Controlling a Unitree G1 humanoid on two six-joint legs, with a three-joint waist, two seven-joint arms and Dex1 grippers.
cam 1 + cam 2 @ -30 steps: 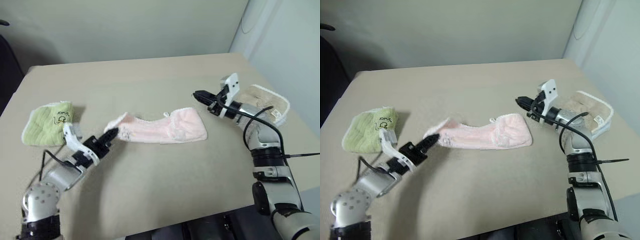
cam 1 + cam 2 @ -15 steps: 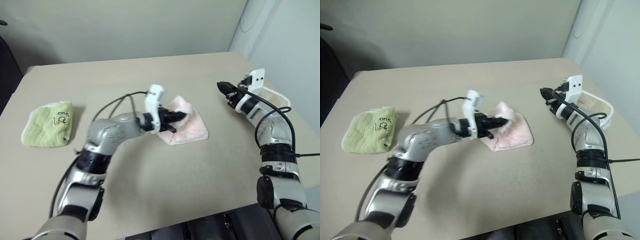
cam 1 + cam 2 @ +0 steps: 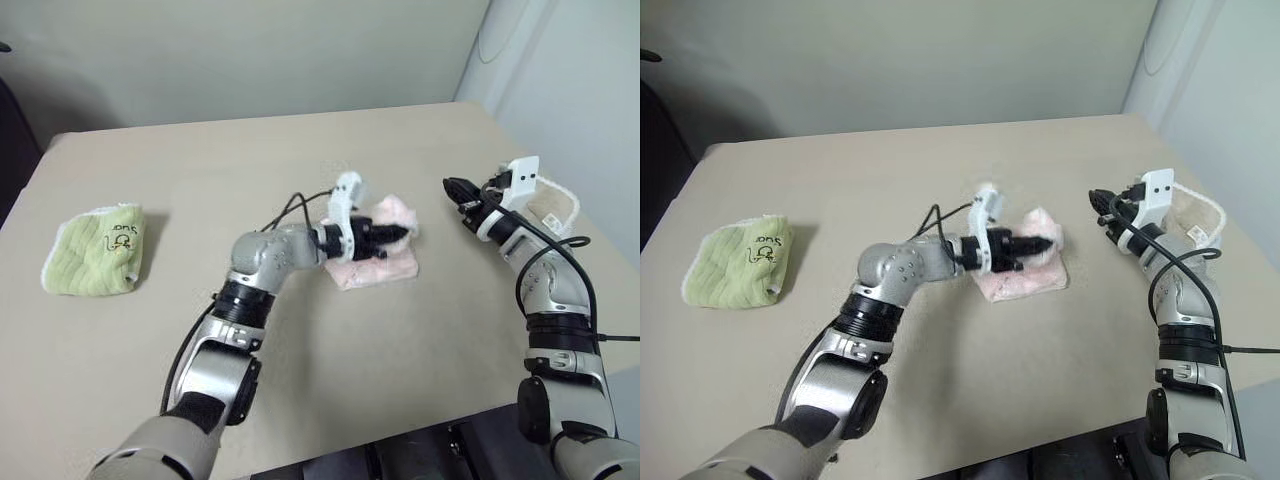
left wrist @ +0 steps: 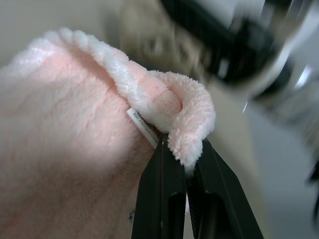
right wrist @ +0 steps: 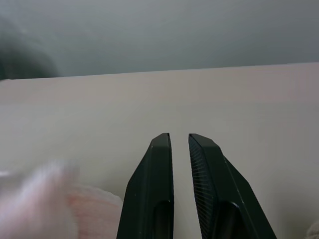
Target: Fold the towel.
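- Left gripper: centre of the left eye view, reaching across toward the right side of the frame. Jaws clamped on a rolled edge of the towel. In the left wrist view the black fingers pinch only a thin lip of terry just under its white edging. Risk, as a judgement: so shallow a bite may slide off if the arm pulls on, and the carried layer would drop short of the far edge.
- Towel: pale pink, at centre of the table, slightly right of middle. One end is carried over the rest, so the cloth lies doubled and bunched, the upper layer held raised at the gripper. Risk: the lower layer is not pinned by anything visible, so a drag may shift the whole pile rather than lay the fold flat. Edges may land askew, as the top layer looks twisted at the held corner.
- Right gripper: right of the frame, apart from the pink towel, holding nothing. Jaws narrow, a slim gap showing in the right wrist view. Risk: the two grippers point toward each other with little room between, and contact is possible if either advances.
- Beige towel: right edge of the frame, behind the right wrist. Risk: that arm may brush it when withdrawing.
- Green towel: left of the frame, well apart. No evident hazard.
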